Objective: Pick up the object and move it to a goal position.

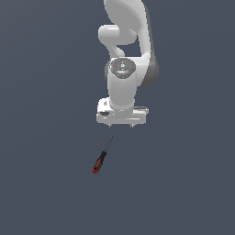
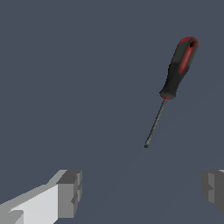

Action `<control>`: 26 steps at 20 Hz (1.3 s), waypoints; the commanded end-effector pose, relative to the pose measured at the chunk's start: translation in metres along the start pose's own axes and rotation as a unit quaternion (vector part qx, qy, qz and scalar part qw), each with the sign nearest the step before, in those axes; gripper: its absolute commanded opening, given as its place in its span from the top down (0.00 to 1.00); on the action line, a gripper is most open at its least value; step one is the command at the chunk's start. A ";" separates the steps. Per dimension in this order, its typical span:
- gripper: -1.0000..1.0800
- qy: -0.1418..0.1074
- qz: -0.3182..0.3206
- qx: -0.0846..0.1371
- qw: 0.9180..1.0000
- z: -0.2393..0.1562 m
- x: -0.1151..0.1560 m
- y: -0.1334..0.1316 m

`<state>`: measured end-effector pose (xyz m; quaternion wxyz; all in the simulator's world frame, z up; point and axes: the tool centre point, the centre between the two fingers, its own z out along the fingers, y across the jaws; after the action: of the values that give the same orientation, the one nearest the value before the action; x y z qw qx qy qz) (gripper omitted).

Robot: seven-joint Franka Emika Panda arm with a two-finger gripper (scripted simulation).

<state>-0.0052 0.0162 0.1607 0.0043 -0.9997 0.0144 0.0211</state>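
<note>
Black-and-red at the handle and thin and dark along the shaft, the screwdriver (image 1: 101, 158) is lying flat on the slate-grey desk (image 1: 41, 137), apart from the hand (image 1: 121, 124) and not yet touched by it. The hand is hanging above the desk with its jaws spread wide and nothing between them; in the wrist view the two fingers (image 2: 70, 192) are showing at opposite edges of the picture, with only bare desk in the gap. The screwdriver (image 2: 173, 83) is sitting beyond that gap and off toward one finger's side, its tip pointing back toward the hand and its handle lying farther away. In the exterior view it is lying a little below the hand in the picture and toward the exterior view's left, angled across the desk.

The task appears to be at its opening step, the approach, with the grasp, the lift and the carry all to come. No goal marker is showing in either view, so where the screwdriver is bound cannot be told. The next move seems to call for shifting the hand until the handle lies centred between the fingers, probably turning the wrist so the jaws cross the tool's length rather than run along it, then descending and closing. The handle looks the better target than the shaft, being thicker. How high the hand is standing over the desk cannot be judged firmly from these pictures.
</note>
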 end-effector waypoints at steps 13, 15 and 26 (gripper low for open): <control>0.04 0.016 0.128 0.002 0.992 0.068 0.060 0.063; 0.04 0.018 0.140 0.001 0.990 0.076 0.065 0.070; 0.04 0.021 0.164 0.000 0.986 0.092 0.074 0.084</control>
<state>0.0617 -0.0693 0.0652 0.0000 -0.9840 0.1782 0.0010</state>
